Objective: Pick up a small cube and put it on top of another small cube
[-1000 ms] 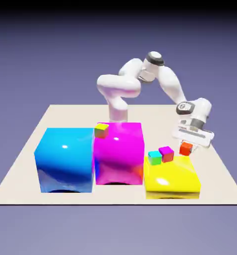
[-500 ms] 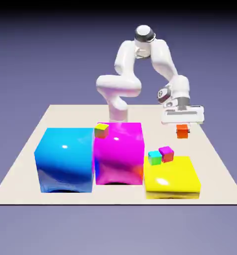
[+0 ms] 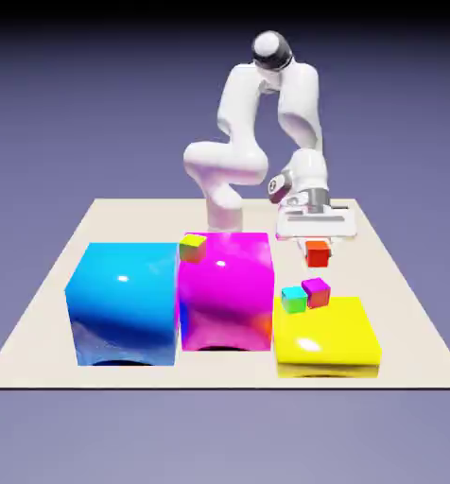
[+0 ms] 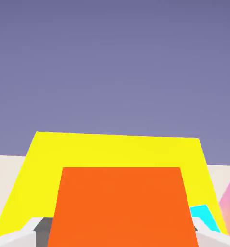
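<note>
Exterior view: The articulated white arm (image 3: 236,104) extends toward the camera and bends downward at the exterior view's right. Its gripper (image 3: 317,248) is closed on the small red-orange cube (image 3: 318,254), which is suspended in the air, apart from everything beneath it. In the picture the held cube appears directly above a magenta-topped small cube (image 3: 316,292). Just beside the latter, toward the exterior view's left, is a cyan small cube (image 3: 294,300); both appear at the far edge of a low, glossy yellow block (image 3: 325,337). A tall magenta block (image 3: 226,293) occupies the middle of the row, with a yellow-green-topped small cube (image 3: 193,248) visible at its upper corner on the exterior view's left. A large blue block (image 3: 125,302) completes the row at the exterior view's left. All three blocks stand on a pale tabletop (image 3: 144,222).

Hand view: The orange face of the held cube fills the lower middle, between the two finger tips, each partly hidden by it. Behind it spreads the yellow block; part of the cyan cube shows at the lower right, and a strip of the magenta block lies at the right edge.
</note>
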Tool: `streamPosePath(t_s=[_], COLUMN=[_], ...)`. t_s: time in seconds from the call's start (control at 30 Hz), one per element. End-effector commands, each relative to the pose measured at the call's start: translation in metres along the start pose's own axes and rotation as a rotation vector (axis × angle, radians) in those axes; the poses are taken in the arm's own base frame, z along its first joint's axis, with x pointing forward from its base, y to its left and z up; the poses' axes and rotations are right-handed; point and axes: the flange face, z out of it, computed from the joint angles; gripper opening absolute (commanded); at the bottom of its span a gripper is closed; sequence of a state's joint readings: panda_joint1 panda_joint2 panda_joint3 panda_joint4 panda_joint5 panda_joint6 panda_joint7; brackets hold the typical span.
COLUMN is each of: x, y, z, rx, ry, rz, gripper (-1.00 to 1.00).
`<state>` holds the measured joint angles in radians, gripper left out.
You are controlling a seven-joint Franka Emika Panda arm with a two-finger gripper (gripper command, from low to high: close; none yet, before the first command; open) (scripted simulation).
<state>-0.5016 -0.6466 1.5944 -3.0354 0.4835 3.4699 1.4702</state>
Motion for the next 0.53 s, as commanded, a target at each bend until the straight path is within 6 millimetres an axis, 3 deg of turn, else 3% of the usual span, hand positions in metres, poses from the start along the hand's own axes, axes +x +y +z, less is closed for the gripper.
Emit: streamPosePath(t_s=[0.0, 0.27, 0.3, 0.5], x=[-0.001, -0.011, -0.011, -0.004], y=[0.001, 0.016, 0.016, 0.004], z=[0.004, 0.034, 0.034, 0.014], rx=[0.000, -0.022, -0.022, -0.003], ry=[0.000, -0.050, -0.050, -0.008], rz=[-0.001, 0.009, 0.009, 0.000], gripper=[-1.00, -1.00, 1.00, 1.00])
